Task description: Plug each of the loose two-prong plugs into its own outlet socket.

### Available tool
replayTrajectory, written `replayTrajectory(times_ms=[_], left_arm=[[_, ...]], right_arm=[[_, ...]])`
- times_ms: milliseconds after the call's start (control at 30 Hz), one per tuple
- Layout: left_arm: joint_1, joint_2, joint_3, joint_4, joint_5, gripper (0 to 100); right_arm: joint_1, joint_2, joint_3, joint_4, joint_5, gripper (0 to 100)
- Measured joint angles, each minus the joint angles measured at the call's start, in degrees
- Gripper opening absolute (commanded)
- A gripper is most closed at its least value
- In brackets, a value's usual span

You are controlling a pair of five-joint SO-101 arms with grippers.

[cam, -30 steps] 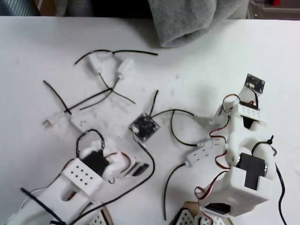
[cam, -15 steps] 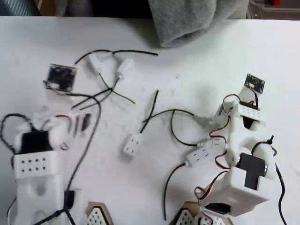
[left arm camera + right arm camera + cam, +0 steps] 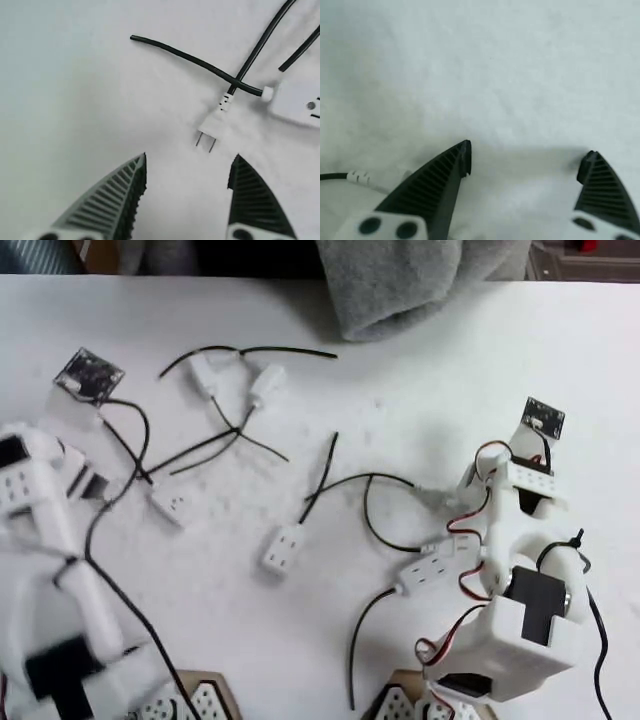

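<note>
left pincer (image 3: 189, 157) hangs wide open over the white tabletop (image 3: 75, 100), gripping nothing. just ahead of its gap lies a loose two-prong plug (image 3: 214, 124), flat on the surface, prongs aimed back at the pincer, untouched. its black cord (image 3: 260, 45) trails away and crosses a second cord (image 3: 190, 57). just beside that sits a white block (image 3: 300, 102), probably an outlet socket, though the edge cuts it off.

from above, one outlet socket (image 3: 172, 505) lies near the left arm and another (image 3: 283, 548) sits mid-table. two more plugs (image 3: 205, 375) wait close together up top.

right pincer (image 3: 528, 148) is open too, holding nothing, over bare tabletop.

handling call: that plug looks light, hard and slick, likely to skate if nudged. the limp cord will tug and twist it. best grip is across the flat sides of the body, behind the prongs. keep off the cord and the thin prongs.
</note>
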Motion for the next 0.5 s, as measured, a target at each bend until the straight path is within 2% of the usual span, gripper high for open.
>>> replayTrajectory(times_ms=[233,367,500], left_arm=[[-0.4,18.2,-10.2,0.0,-13.9,26],[-1.0,25.0,-13.3,-0.1,-18.5,26],[-1.2,29.4,-17.1,-0.1,-19.3,26]], right_arm=[[0.0,0.0,0.0,0.0,0.0,34.1],[0.0,0.0,0.0,0.0,0.0,34.1],[0.0,0.0,0.0,0.0,0.0,34.1]])
